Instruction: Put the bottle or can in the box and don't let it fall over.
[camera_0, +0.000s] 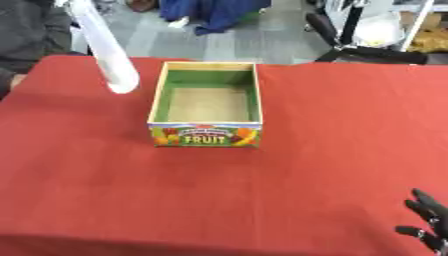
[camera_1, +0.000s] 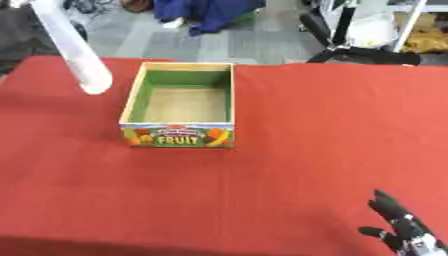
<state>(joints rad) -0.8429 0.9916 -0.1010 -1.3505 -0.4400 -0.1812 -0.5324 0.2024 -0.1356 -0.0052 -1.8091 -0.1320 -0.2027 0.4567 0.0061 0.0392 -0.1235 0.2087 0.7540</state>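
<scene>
The right hand rests at the lower right corner, fingers straight and holding nothing, on the red bench, well apart from the open box at centre, while a blurred white shape, perhaps a bottle, hangs tilted just left of the box.

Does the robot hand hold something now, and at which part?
No. The right hand shows at the lower right corner, fingers up, apart from the box; the left hand is not visible.

I can read only "FRUIT" on the box, on its front panel facing the table's near edge (smaller lettering above stays illegible to me).
</scene>
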